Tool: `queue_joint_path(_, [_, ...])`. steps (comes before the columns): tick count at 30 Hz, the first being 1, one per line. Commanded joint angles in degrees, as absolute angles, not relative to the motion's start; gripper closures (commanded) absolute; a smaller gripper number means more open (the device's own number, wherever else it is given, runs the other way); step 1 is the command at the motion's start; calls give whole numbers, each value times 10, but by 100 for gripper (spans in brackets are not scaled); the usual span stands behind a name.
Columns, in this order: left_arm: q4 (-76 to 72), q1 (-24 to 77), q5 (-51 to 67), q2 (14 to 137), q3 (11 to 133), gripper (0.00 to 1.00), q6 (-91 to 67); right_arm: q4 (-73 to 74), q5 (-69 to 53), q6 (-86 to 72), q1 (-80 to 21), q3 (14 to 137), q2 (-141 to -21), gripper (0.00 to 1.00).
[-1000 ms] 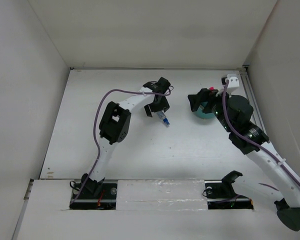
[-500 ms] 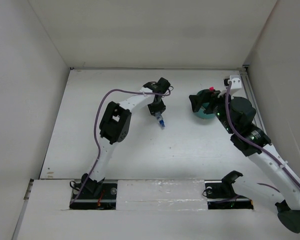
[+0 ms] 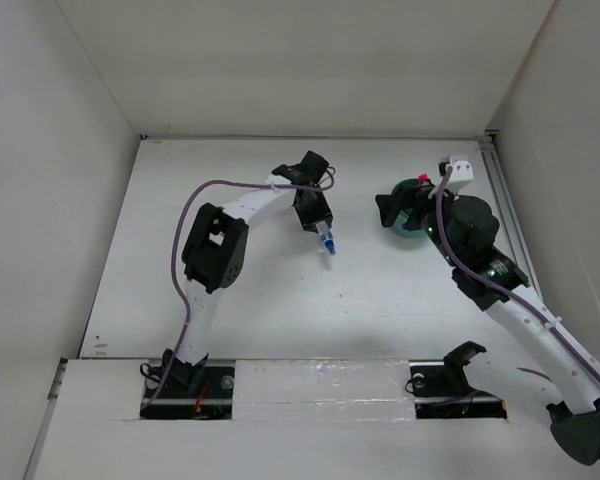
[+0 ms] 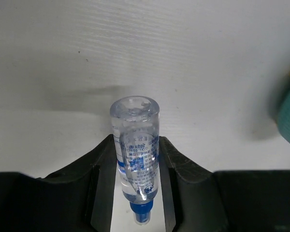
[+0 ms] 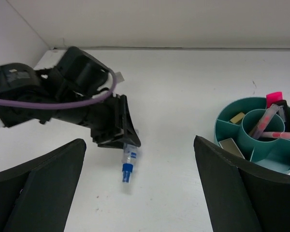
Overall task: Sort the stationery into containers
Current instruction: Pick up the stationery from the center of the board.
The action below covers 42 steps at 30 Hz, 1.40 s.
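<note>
1. Landmark: the teal bowl (image 5: 273,155), round, with a central round well and outer compartments set off by dividers, stands on the white table (image 3: 380,300).
2. Left gripper (image 3: 318,222): placed well apart from the bowl, on the side toward the left arm. Its jaws are clenched on the clear tube (image 4: 135,159), one finger pressed against each side of the printed label.
3. Clear tube: far outside the bowl, in none of its compartments. In the left wrist view its clear rounded end projects past the fingertips, while the blue cap lies back between the fingers. Whether the tube touches the table cannot be told.
4. Right gripper (image 3: 404,200): poised high above the level of the bowl's rim, on the side facing the tube. Its jaws are spread wide and released, with nothing between them.
5. Central well of the bowl: thin pink pens (image 5: 264,124) lean upright inside it.
6. Outer compartment on the bowl's far side: a small tan block (image 5: 237,117) lies on the floor.
7. Adjoining outer compartment, toward the tube: a flat grey-tan piece (image 5: 229,145) rests against the wall.
8. Outer compartment on the side away from the tube: a black marker (image 5: 280,108) with a pink cap stands tilted, its cap rising above the rim.
</note>
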State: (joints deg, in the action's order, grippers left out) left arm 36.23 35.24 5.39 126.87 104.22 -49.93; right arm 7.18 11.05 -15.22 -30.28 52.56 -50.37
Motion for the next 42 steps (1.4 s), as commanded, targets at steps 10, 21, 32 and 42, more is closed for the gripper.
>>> queue_joint_path(10, [237, 249, 394, 1147, 982, 100, -569, -181, -103, -83, -291, 412, -467, 0])
queue_joint_path(21, [-55, 243, 552, 1024, 807, 100, -785, -291, -139, 6, -365, 355, -508, 0])
queue_joint_path(32, [-191, 214, 589, 950, 742, 100, -929, -474, -89, 87, -375, 298, -577, 0])
queue_joint_path(42, [-214, 208, 589, 919, 715, 100, -947, -785, -1, 253, -435, 226, -703, 4])
